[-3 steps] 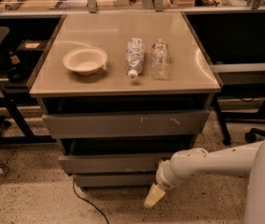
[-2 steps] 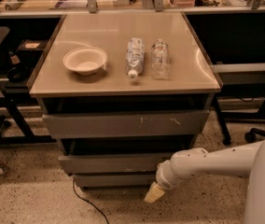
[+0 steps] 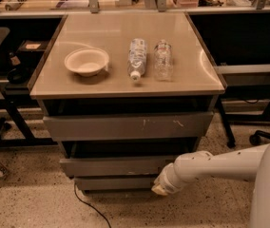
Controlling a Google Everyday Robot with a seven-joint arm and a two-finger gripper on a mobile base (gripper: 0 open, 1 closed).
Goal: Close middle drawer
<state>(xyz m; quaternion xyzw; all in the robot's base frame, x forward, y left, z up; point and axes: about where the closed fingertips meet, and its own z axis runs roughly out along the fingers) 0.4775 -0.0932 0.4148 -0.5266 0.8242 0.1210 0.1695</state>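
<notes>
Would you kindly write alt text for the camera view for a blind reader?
The robot's gripper hangs low by the right end of the partly open middle drawer; a bowl and two bottles rest on top.

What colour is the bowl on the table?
The bowl is cream-white, best seen in the camera view. The gripper sits low by the middle drawer.
</notes>
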